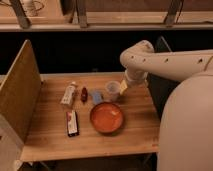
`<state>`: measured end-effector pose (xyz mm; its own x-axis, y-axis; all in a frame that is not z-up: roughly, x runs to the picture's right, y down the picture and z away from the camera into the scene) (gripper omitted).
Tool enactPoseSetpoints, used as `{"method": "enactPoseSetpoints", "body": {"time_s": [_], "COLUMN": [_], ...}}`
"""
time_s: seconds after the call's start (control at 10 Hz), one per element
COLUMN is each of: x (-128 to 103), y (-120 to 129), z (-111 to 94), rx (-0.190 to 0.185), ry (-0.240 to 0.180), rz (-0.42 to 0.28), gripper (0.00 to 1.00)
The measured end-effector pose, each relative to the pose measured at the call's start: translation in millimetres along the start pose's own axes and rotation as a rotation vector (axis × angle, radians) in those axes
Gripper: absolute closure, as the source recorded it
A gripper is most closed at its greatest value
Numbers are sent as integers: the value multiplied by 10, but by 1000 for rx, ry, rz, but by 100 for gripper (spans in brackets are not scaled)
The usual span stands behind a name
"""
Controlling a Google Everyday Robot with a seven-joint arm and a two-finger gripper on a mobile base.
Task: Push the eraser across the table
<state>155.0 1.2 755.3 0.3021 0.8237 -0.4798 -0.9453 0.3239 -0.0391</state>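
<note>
**Eraser near-left on the worktop, pincer far-right, high above the worktop**

From my seat, the left edge of the worktop (pixel 50 142) is fenced by an upright wooden panel (pixel 20 90). Just right of it, toward the far side, I see a white tube-like packet (pixel 68 94) lying at a slight angle. Nearer to the camera lies the eraser (pixel 72 123), flat on the planks with its long side running near to far, black-edged with a white-and-red top. Nothing touches it, and it sits well apart from the arm.

Moving right, a small red object (pixel 84 94) stands beside the packet, then a small blue block (pixel 96 97). A pale translucent cup (pixel 113 90) stands upright just right of the block. In front of these sits the orange bowl (pixel 106 117), to the right of the eraser with a gap between them.

My pincer (pixel 123 87) hangs high above the far-right part of the worktop, higher than the cup and to its right. I cannot tell how wide it stands or whether it touches the cup. The white arm (pixel 165 62) reaches in from the right, and the robot's rounded body (pixel 187 125) fills the right foreground.
</note>
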Motion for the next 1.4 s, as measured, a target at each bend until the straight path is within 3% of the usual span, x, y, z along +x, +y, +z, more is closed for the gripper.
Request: {"method": "enactPoseSetpoints", "body": {"time_s": [0.1,0.8,0.9,1.1,1.4], "x": [0,-5,-25,-99,64], "y": [0,32,163,670,1312], "z": [0,5,14,50,127], "rx": [0,-8,-32,-114,-209], "ry": [0,3,11,32,110], "rz": [0,-4,-32,-117,-253], "gripper": [28,98,100,100,100]}}
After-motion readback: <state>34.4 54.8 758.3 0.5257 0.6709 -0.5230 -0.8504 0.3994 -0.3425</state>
